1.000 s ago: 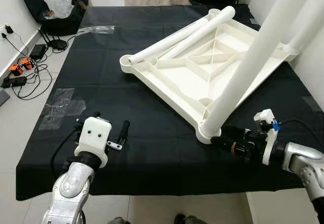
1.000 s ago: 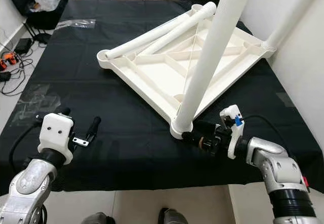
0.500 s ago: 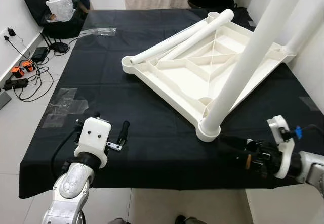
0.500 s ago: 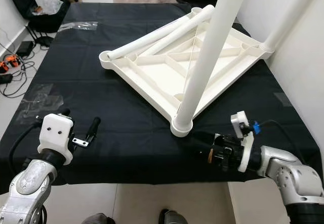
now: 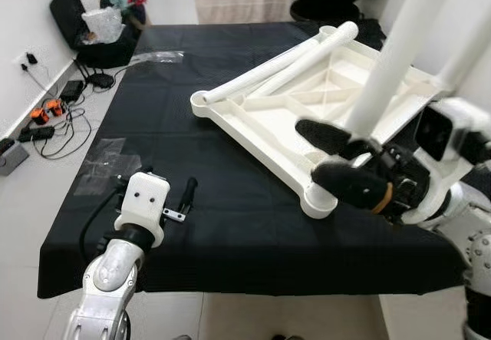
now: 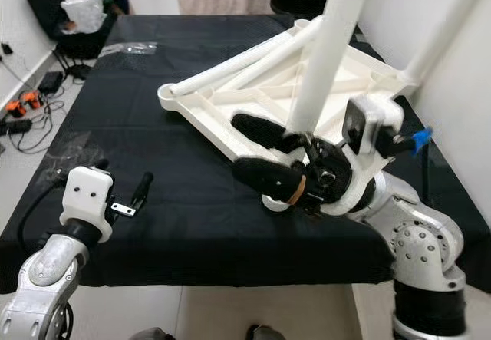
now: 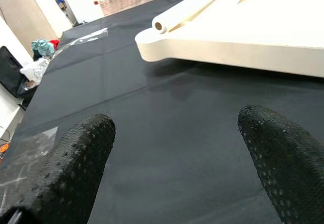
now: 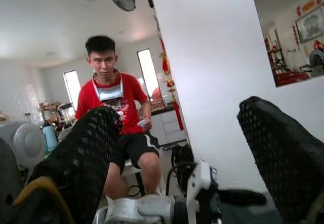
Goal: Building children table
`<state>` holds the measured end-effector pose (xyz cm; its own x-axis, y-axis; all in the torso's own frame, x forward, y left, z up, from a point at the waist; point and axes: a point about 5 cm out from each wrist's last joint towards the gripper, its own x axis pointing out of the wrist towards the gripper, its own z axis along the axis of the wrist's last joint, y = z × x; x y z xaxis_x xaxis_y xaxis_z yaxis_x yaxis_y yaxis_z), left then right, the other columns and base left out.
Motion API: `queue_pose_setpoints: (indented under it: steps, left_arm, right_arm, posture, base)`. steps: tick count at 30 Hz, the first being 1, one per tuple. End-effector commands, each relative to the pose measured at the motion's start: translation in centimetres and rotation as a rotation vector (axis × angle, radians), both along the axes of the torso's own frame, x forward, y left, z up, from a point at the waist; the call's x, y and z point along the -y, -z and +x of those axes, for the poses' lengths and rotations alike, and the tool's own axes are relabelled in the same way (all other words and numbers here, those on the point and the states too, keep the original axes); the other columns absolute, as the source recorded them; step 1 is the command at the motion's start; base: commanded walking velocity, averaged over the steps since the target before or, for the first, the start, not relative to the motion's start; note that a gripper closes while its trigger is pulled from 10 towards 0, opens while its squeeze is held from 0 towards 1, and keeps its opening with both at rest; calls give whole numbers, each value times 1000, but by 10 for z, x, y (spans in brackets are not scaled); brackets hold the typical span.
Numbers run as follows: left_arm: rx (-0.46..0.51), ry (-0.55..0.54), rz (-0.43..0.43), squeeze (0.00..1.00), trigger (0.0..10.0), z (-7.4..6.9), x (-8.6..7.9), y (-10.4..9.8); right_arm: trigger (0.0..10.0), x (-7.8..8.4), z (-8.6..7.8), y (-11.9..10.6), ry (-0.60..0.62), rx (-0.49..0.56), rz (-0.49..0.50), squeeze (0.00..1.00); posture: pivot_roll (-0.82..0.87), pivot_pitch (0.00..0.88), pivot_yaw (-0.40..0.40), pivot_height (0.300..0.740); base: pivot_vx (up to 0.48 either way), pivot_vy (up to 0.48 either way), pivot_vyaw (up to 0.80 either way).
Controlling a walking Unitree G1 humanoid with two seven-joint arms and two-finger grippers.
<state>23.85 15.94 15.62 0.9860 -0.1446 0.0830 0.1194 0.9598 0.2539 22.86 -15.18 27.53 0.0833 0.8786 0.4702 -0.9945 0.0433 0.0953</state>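
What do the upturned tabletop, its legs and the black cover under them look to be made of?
Tabletop: likely moulded plastic, cream, satin; ribs cast into its underside. Legs: seemingly the same plastic, hollow tubes; one open end shows in the left wrist view. Cover: probably matte black fabric; it drapes over the edge.

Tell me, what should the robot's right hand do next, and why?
Probably reach over to the loose white tubes lying across the upside-down tabletop. The right gripper is open, holding nothing, raised beside a standing leg, and the left corner socket looks empty.
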Motion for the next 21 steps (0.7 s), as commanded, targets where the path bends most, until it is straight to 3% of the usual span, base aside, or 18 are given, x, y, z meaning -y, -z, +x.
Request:
queue_pose_setpoints:
  steps: [1,5,9,12,15,16,18,19,21]
  left_arm:
    - [-3,-9,13,0,10000,0,-3,2]
    - [0,-11,12,0,10000,2,-4,2]
    - [9,-13,14,0,10000,4,-5,1]
    - [11,-14,15,0,10000,4,-5,1]
    - [18,-22,16,0,10000,5,-7,0]
    - [18,-22,16,0,10000,5,-7,0]
    - [23,-27,15,0,10000,5,-8,-1]
    - [23,-27,15,0,10000,5,-8,-1]
    - [27,-28,12,0,10000,4,-7,-1]
  right_arm:
    - [10000,-16,-6,-10,6,50,13,0]
    - [10000,-34,-4,-15,64,47,9,0]
    - [10000,-66,4,-29,214,101,-9,0]
    - [10000,-71,5,-32,226,102,-16,0]
    - [10000,-91,22,-39,386,95,-56,0]
    - [10000,-91,22,-39,386,95,-56,0]
    - [10000,-100,37,-39,532,121,-93,0]
    - [10000,-100,37,-39,532,121,-93,0]
    - [10000,-107,50,-34,660,158,-141,0]
  posture:
    - [10,71,-8,740]
    - [10,65,-8,740]
    - [14,60,-10,740]
    - [14,60,-10,740]
    - [13,59,-15,740]
    - [13,59,-15,740]
    - [16,60,-16,740]
    - [16,60,-16,740]
    - [24,60,-26,740]
  base:
    - [0,0,0]
    - [0,0,0]
    - [0,0,0]
    - [0,0,0]
    - [0,0,0]
    - [0,0,0]
    - [0,0,262]
    - [0,0,525]
    - [0,0,756]
